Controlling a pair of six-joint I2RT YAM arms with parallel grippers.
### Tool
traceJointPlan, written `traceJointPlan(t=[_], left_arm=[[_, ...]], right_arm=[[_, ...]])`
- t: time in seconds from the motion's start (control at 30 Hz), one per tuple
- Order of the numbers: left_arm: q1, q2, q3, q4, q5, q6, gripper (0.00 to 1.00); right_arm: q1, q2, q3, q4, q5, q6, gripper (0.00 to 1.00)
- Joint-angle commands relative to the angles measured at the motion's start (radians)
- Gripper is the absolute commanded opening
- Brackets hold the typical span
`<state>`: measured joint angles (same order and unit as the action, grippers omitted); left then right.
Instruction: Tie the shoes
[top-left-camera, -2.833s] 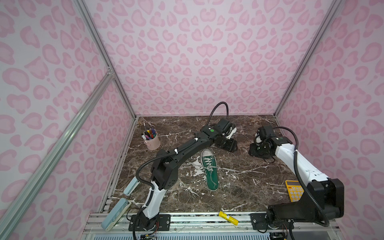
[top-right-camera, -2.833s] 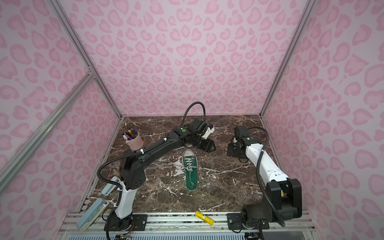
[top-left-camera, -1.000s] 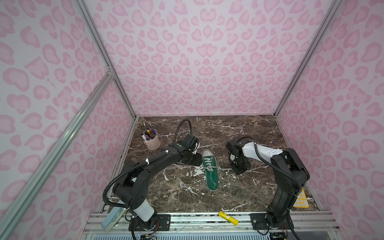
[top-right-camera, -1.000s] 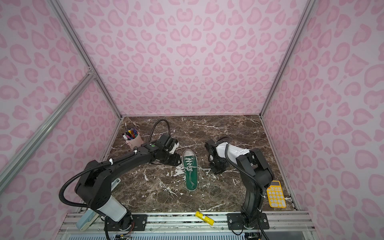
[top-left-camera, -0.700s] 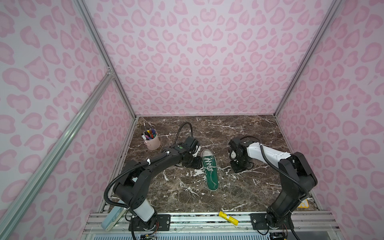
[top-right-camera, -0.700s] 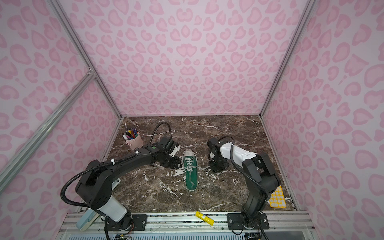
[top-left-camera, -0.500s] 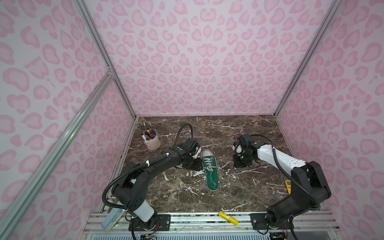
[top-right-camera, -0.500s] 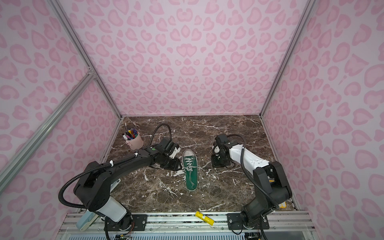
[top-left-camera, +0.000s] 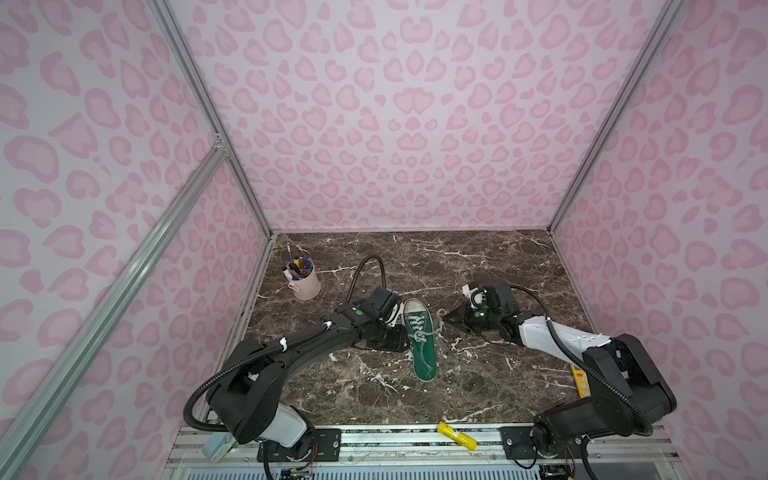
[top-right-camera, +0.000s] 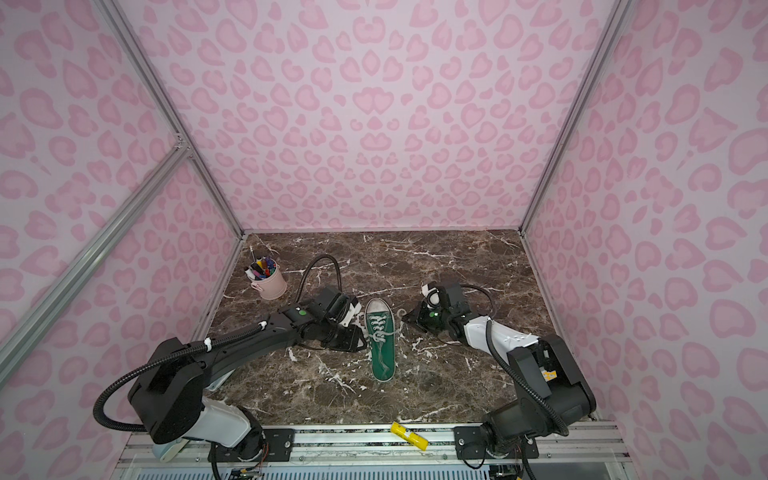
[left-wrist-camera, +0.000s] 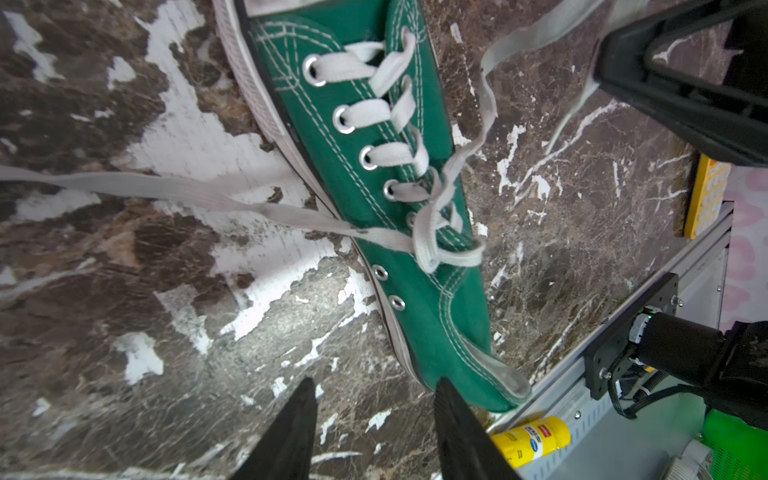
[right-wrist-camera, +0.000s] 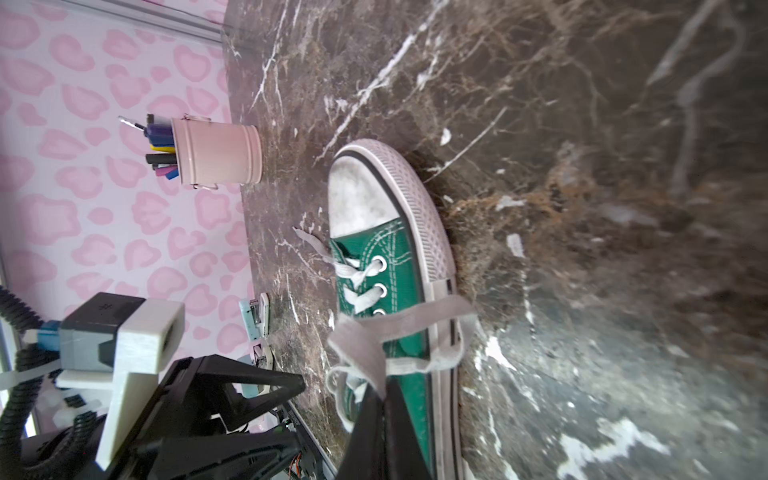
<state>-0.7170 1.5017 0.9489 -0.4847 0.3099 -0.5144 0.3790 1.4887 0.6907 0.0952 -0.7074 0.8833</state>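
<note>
One lace (right-wrist-camera: 399, 328) is pinched in the closed right gripper (right-wrist-camera: 384, 395); it should likely draw sideways gently, so the shoe (top-left-camera: 420, 338) does not drag. Shoe lies central, heel near, toe far, with the half-open, empty left gripper (left-wrist-camera: 374, 386) just left of its middle and the right gripper just right, slightly farther.

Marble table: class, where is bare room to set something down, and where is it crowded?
Bare: strip along back wall beside pen cup; near patch between sneaker and front rail. Crowded: middle, left gripper, laces, right gripper.
</note>
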Motion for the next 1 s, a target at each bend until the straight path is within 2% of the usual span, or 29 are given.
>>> traceJointPlan(t=[0.0,0.7,0.97], left_arm=[[-0.004,0.008,0.012,0.021,0.004,-0.029,0.49],[-0.012,0.008,0.021,0.012,-0.005,-0.042,0.49],[-0.019,0.001,-0.006,0.076,0.042,-0.078,0.49]], right_arm=[[0.011,0.013,-0.010,0.072,-0.017,0.048,0.00],[0.023,0.039,-0.025,0.129,-0.097,0.107,0.04],[0.034,0.075,-0.088,0.344,-0.141,0.266,0.04]])
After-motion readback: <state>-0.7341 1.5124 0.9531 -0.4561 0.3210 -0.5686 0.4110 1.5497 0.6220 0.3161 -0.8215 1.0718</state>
